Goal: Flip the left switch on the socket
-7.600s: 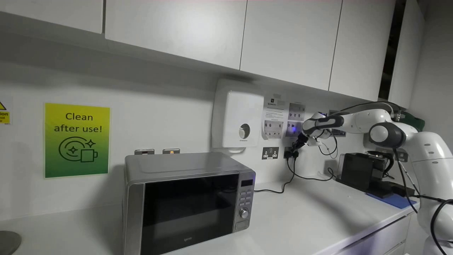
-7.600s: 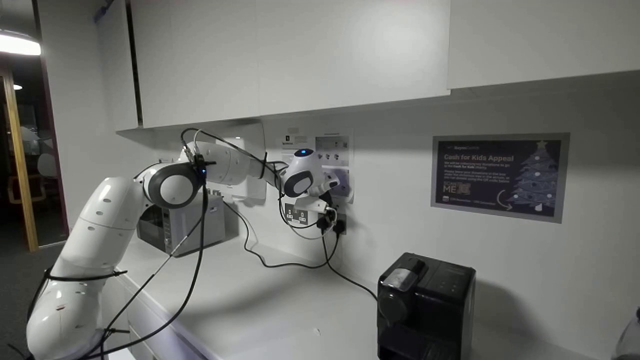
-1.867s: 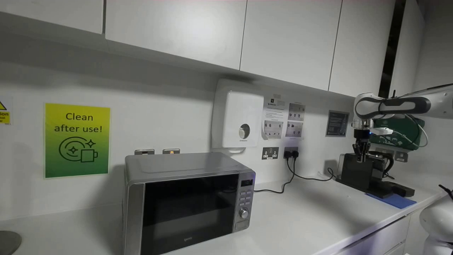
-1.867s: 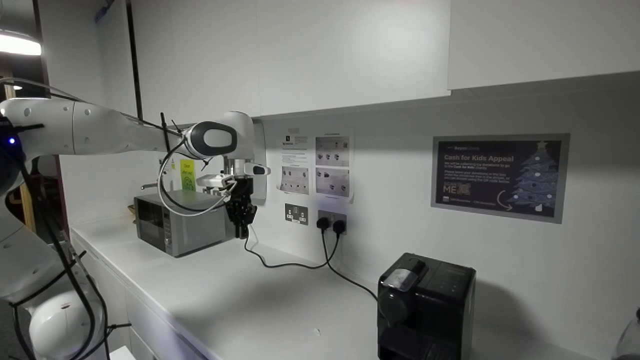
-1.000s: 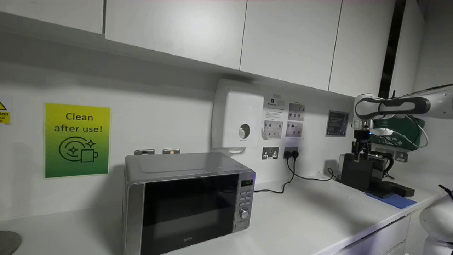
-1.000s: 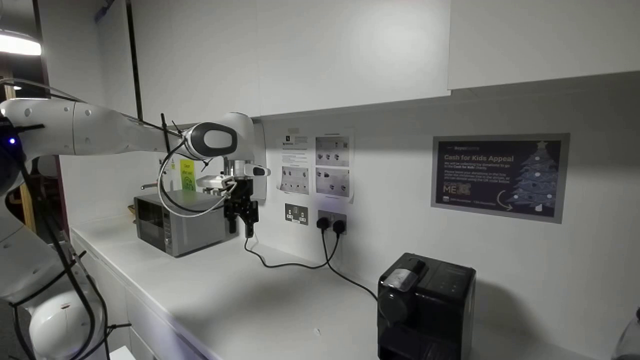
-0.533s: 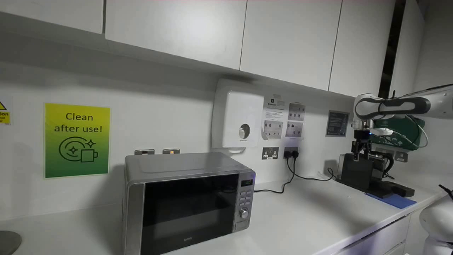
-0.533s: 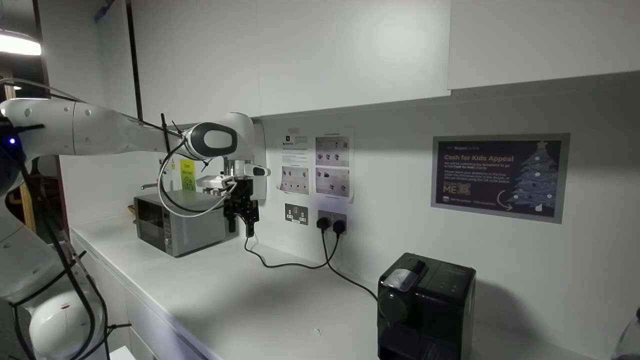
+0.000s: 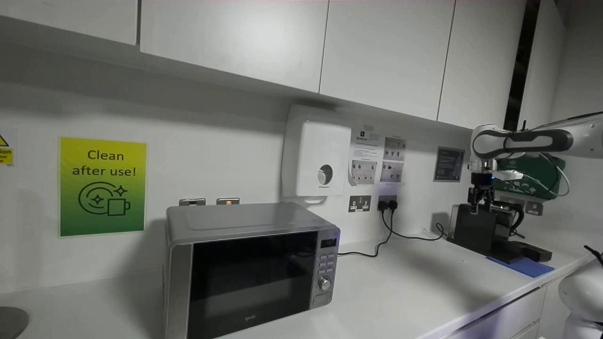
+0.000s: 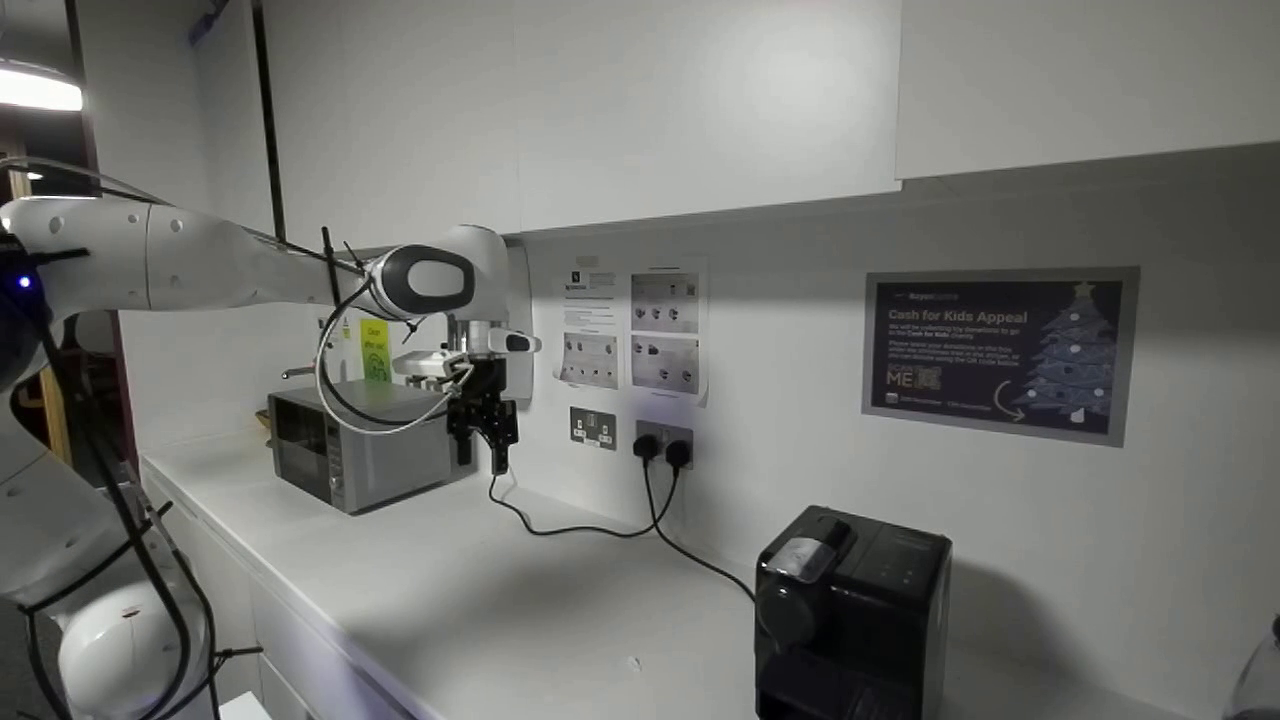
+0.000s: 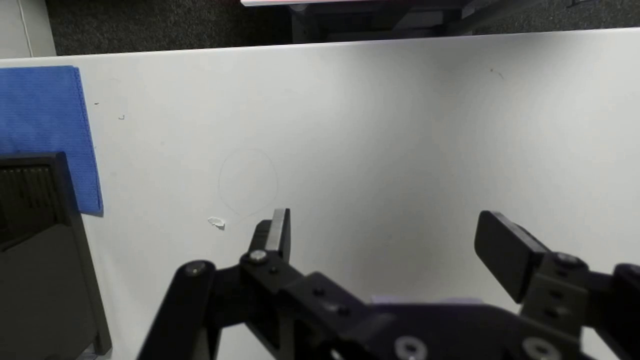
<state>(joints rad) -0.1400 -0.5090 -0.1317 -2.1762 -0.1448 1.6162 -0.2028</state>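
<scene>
— A bare socket (image 10: 593, 428) and a full socket (image 10: 664, 431) are side by side. That makes two.
— Where are they?
— On the wall (image 10: 780, 420), above the back edge of the bench (image 10: 480, 600). I can't tell which one we want, and the switches are too small to see well.
— How many plugs (image 10: 645, 447)?
— Two black ones, both in the full socket. Two cords (image 10: 560, 531) hang from them down to the bench.
— What else?
— One microwave (image 9: 254, 273) and one coffee machine (image 10: 870, 600) stand on the bench. One blue cloth (image 11: 45, 115) lies near the front edge.
— And the arm (image 10: 200, 255)?
— It reaches in over the front edge, almost flat, then bends at the end. The claw (image 11: 385, 225) points straight down, above the bench and well apart from both sockets.
— Is it holding something?
— Nothing. Its two fingers (image 11: 510, 255) are spread wide.
</scene>
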